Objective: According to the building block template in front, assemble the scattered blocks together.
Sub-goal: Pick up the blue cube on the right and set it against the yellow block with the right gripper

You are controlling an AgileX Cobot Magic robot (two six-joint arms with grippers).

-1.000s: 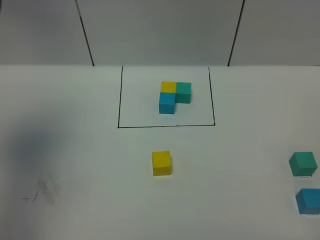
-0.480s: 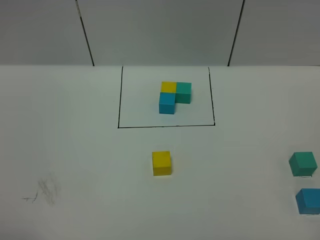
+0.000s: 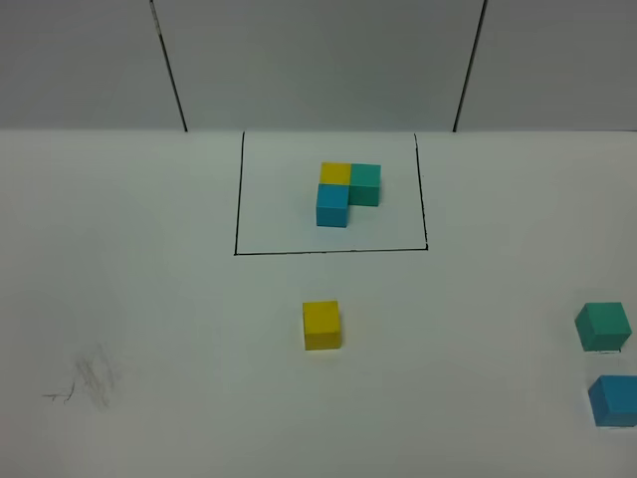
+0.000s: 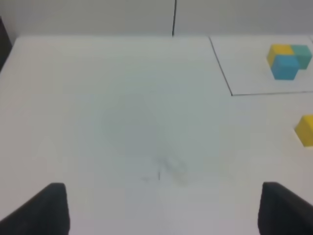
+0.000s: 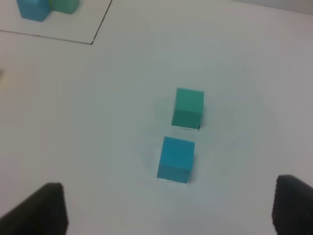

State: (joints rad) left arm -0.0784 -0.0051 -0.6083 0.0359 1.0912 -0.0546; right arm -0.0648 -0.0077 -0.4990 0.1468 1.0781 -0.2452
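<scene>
from the high camera, the template (image 3: 348, 194) sits at the far middle of the table (image 3: 149, 249), inside a thin black frame (image 3: 328, 252). it is an l: yellow at the back, green touching its right side, blue touching its near side. i take the frame to be there to mark it off as the model, not as stock.

the three loose blocks lie apart. the yellow block (image 3: 321, 325) is just in front of the frame, near the middle. the green block (image 3: 603, 327) and blue block (image 3: 613, 399) are far off at the right edge, green behind blue, close but not touching. neither arm shows here. nothing is assembled yet, i'd say. a faint grey scribble (image 3: 90, 380) marks the near left; it reads as no word.

the left wrist camera shows the left gripper (image 4: 164, 213) hanging over bare table, its jaws wide and holding nothing. the scribble lies below it. the template and a sliver of the yellow block show farther off, toward the middle of the table. it is moving, well apart from any block.

the right wrist camera shows the right gripper (image 5: 168, 210), also spread wide and empty, above the green and blue blocks, which lie just ahead of it. that fits, i think: those two are on its side, so it is placed to take one of them first.

i see no brand, label or legible writing anywhere.
</scene>
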